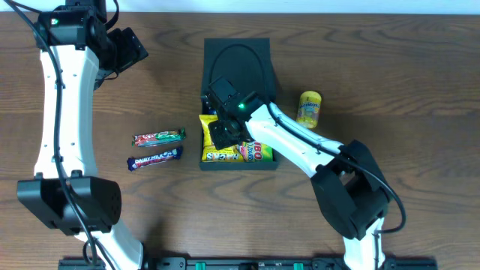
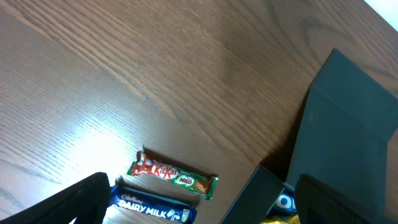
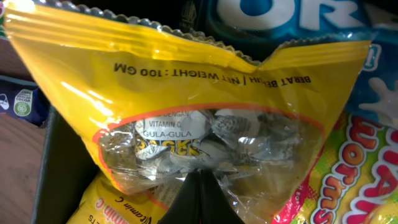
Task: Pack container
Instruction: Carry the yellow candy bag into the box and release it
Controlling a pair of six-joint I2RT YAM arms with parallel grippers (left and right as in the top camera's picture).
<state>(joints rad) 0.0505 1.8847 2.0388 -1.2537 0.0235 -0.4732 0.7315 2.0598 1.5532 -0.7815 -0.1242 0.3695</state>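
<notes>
Yellow sweet bag (image 3: pixel 186 93), clamped in right hand (image 3: pixel 198 193), low over crowded container (image 1: pixel 214 52) at middle of surface (image 1: pixel 390 67); left hand (image 1: pixel 131 49) apart, empty. Risks snagging on packets (image 3: pixel 373 180) beneath, then slumping over wall.

Overhead, the light is bright and even from above, shadows short and soft, and the packets inside the container (image 1: pixel 238 66) show bright yellow and green. On the left wrist view, a pale glare patch blooms on the table (image 2: pixel 93 140) at 8 o'clock, the 1 o'clock corner burns out white, and the left fingers (image 2: pixel 74 202) sit dark and soft along the bottom. On the right wrist view, the bag (image 3: pixel 186 81) fills the frame with sharp print, sheen streaking the foil and a hot spot at 11 o'clock. The right fingers (image 3: pixel 196 199) at 6 o'clock are a black blur.
</notes>
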